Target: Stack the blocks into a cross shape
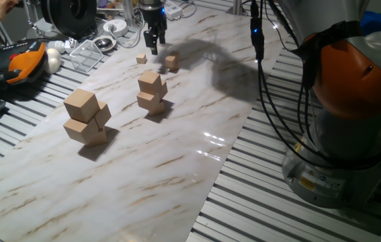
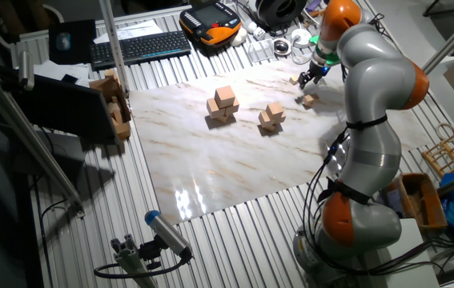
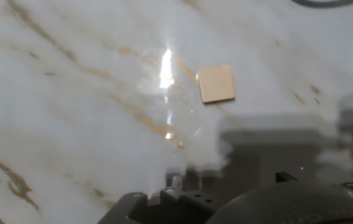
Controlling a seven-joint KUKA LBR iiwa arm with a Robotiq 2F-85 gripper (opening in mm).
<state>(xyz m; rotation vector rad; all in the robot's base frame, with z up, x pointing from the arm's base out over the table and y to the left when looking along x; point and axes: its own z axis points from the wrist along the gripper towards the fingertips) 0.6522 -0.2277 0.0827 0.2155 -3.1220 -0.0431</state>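
Fingers (image 1: 154,48) hover between two tiny blocks (image 1: 142,59), near stacked medium cubes (image 1: 152,92).

Blocks (image 1: 171,62) light tan; table (image 1: 130,168) white marble, tan veins.

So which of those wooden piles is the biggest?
The pile of large cubes, farthest from the gripper; the middle pile is smaller, the tiny blocks smallest.

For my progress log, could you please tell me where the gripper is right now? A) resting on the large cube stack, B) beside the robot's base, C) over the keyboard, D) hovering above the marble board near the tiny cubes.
D: the gripper hangs over the far end of the marble board, between the lone tiny cube and the small cube pile.
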